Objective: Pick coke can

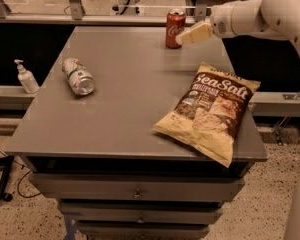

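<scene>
Two cans are on the one counter [115, 129]: one red coke can [175, 28] and one silver can [78, 76] with green and red markings. One Sea Salt chip bag [210, 111]. One pump bottle [26, 77] beside the counter's left. One gripper [186, 38], just right of the coke can. Three drawer fronts [136, 189] below.

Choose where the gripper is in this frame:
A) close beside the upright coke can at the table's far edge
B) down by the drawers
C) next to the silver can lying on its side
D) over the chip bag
A: the gripper hangs close beside the upright coke can at the far edge of the table, well away from the chip bag and the silver can.
</scene>
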`<action>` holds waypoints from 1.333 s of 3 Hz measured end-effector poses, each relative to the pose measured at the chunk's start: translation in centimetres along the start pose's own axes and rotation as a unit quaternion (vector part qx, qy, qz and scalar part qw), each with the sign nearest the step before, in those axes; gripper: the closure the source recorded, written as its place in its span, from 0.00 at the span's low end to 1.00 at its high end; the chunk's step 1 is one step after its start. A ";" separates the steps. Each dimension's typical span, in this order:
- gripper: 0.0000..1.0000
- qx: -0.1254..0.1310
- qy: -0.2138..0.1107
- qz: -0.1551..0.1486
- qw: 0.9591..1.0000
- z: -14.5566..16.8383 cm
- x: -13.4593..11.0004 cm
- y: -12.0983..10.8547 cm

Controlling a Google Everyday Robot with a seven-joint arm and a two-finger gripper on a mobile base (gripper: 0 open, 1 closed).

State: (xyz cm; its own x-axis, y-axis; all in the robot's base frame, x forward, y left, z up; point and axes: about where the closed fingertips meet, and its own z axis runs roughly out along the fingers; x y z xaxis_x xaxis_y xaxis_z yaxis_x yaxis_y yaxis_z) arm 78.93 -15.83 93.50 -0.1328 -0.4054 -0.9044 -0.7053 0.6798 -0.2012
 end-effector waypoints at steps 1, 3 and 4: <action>0.00 0.006 -0.026 0.009 1.000 3.1 -0.7 -1.6; 0.00 -0.006 -0.033 0.033 0.999 8.5 -0.2 -2.3; 0.16 -0.014 -0.033 0.040 0.999 9.8 0.0 -2.0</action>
State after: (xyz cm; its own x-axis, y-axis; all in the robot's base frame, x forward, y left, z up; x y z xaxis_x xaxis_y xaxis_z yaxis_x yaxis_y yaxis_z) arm 87.21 -11.23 90.19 -0.1439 -0.3082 -0.9404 -0.7133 0.6910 -0.1173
